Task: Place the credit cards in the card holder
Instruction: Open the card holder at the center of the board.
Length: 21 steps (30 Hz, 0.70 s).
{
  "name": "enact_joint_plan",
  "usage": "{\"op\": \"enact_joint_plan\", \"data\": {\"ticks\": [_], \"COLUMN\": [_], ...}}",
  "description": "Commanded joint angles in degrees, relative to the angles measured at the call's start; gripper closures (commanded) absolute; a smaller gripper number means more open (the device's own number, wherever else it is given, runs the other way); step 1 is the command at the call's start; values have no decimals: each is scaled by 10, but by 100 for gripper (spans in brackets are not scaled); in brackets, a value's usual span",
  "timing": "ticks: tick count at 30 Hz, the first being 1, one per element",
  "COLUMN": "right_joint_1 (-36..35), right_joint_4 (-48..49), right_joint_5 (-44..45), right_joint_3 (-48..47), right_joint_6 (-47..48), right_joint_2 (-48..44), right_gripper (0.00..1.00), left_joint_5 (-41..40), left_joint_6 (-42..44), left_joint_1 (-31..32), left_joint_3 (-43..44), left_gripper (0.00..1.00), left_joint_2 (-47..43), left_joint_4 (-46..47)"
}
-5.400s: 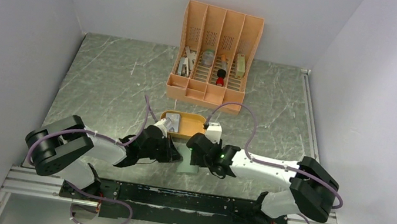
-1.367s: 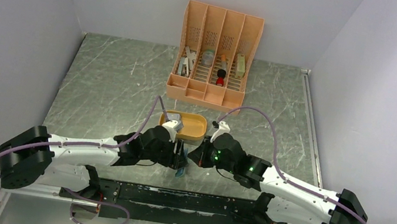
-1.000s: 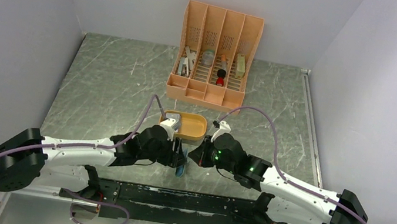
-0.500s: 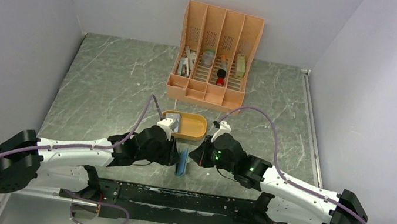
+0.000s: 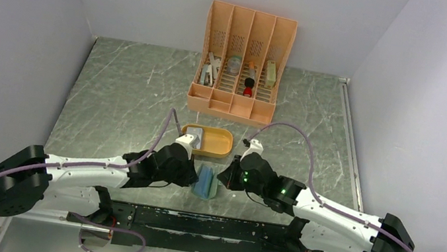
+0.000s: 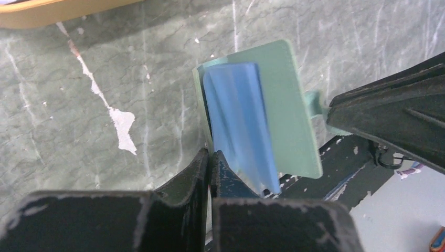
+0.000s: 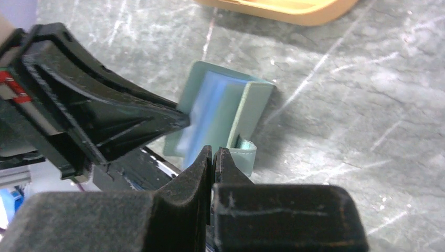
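Robot arms meet over the near edge of the grey marbled table [image 5: 118,97], with the pale green card holder [image 5: 206,181] spread partly open between them. The left gripper [image 6: 210,160] has its fingers pressed together on the holder's left edge, close against a blue insert [image 6: 239,121] showing inside the fold. Whether that blue piece is a card or a sleeve cannot be told. The right gripper [image 7: 212,153] is likewise pinched tight on a small tab at the edge of the opposite flap. It is unclear whether the holder rests on the table or hangs clear of it. Just beyond, an orange oval tray [image 5: 223,145] holds the credit cards [image 5: 198,137] at its left end. Farther back stands a tall orange slotted organizer [image 5: 241,68] with small items in its slots.
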<state>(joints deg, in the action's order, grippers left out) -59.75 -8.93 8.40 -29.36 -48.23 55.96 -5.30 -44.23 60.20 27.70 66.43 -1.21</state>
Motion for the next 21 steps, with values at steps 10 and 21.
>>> {"op": "enact_joint_plan", "data": {"ticks": [10, 21], "right_joint_1": [-4, -4], "right_joint_4": [-116, -137], "right_joint_5": [78, 59], "right_joint_3": [31, -15], "right_joint_6": [-49, 8], "right_joint_2": [-17, -69], "right_gripper": [99, 31], "left_joint_5": [-18, -16], "left_joint_6": [4, 20], "left_joint_1": [3, 3], "left_joint_3": [-4, 56], "left_gripper": [95, 95], "left_joint_2": [-10, -16], "left_joint_4": [-46, -112]}}
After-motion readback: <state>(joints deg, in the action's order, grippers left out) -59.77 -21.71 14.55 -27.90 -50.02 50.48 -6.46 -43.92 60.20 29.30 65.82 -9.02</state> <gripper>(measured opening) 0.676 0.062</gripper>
